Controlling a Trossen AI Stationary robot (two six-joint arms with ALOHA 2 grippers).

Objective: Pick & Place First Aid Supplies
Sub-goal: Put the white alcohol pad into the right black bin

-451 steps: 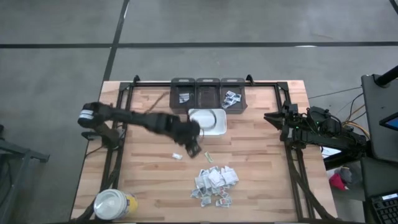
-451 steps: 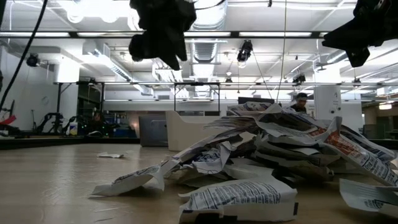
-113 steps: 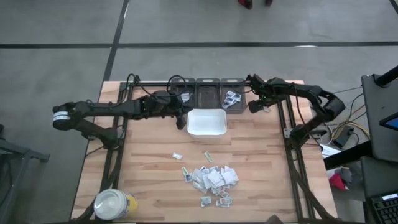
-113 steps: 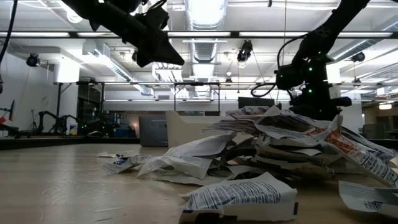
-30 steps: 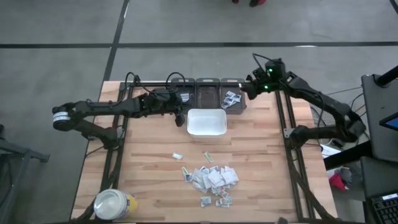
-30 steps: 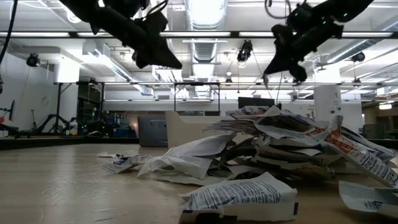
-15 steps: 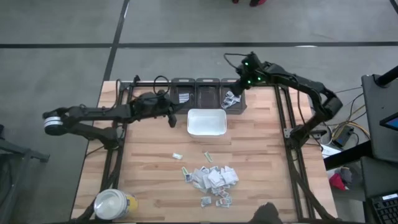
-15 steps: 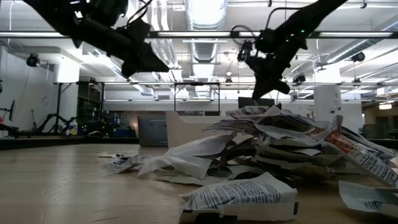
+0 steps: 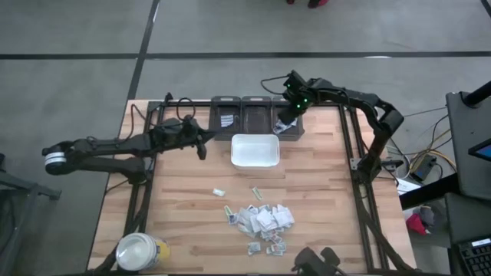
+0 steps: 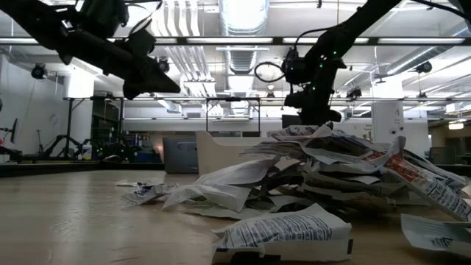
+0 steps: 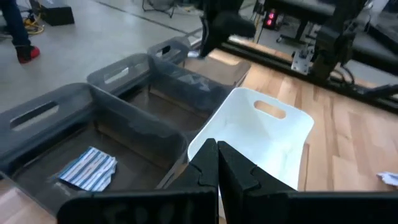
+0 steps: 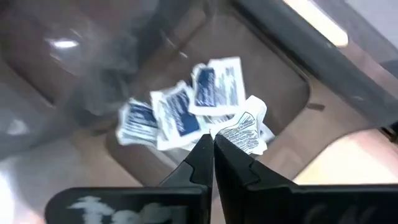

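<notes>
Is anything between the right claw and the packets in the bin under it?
Yes, a packet. The right claw, shut, hangs straight over the packets lying in the right-hand bin, with the packet in its fingertips between them.

Bins [image 9: 256, 113] behind the tray [image 9: 255, 151] — packets [image 9: 263, 221] before it — jar [image 9: 140, 251] front-left.

The two robot arms are black and thin, with looping black cables; the right arm [image 9: 360, 98] shows small green lights.
</notes>
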